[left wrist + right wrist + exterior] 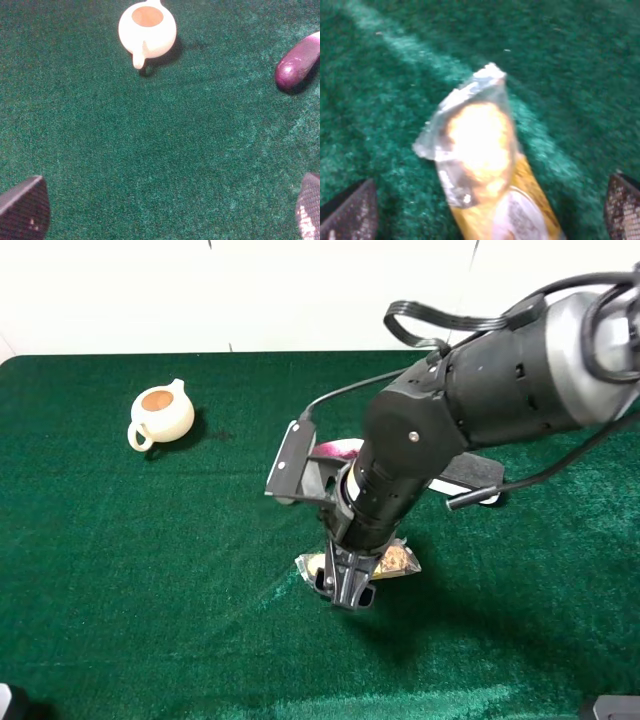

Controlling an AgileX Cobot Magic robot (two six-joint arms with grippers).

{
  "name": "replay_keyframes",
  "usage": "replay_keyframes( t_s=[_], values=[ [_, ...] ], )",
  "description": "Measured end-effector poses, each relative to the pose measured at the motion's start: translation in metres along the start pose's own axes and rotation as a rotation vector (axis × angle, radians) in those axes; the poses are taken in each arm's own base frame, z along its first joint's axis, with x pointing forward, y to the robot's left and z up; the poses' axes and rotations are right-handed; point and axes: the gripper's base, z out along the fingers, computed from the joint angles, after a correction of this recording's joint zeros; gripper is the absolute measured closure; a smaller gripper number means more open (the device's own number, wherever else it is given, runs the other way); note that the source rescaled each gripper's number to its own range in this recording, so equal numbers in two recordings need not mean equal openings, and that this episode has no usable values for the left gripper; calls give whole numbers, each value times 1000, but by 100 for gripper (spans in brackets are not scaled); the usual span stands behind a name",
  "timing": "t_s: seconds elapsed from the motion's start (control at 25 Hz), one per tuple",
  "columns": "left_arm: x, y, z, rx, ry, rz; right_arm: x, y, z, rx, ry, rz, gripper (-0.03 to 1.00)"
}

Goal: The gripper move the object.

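Note:
The snack packet (403, 561), clear crinkly plastic with yellow and brown contents, lies on the green cloth near the middle. My right gripper (346, 590) reaches across and hangs directly over it, hiding its middle. In the right wrist view the packet (480, 165) lies between the two wide-apart fingertips (350, 212), and the right gripper (485, 207) is open, not closed on it. My left gripper (167, 212) is open and empty, low over bare cloth, with only its fingertips (25, 210) showing.
A cream teapot (160, 415) stands at the back left; it also shows in the left wrist view (147, 31). A purple eggplant (296, 64) lies just behind the right arm (340, 449). A black-and-white board eraser (478, 475) lies beside it, partly hidden.

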Motion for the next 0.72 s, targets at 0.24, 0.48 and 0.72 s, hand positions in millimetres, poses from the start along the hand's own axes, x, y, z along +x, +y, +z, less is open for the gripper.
replay_keyframes(
  t_s=[0.24, 0.48, 0.72],
  values=[
    [0, 0, 0, 0, 0, 0, 1, -1, -16, 24, -11, 19, -3],
    [0, 0, 0, 0, 0, 0, 3, 0, -54, 52, -77, 23, -3],
    [0, 0, 0, 0, 0, 0, 16, 3, -115, 117, -174, 50, -3]
  ],
)
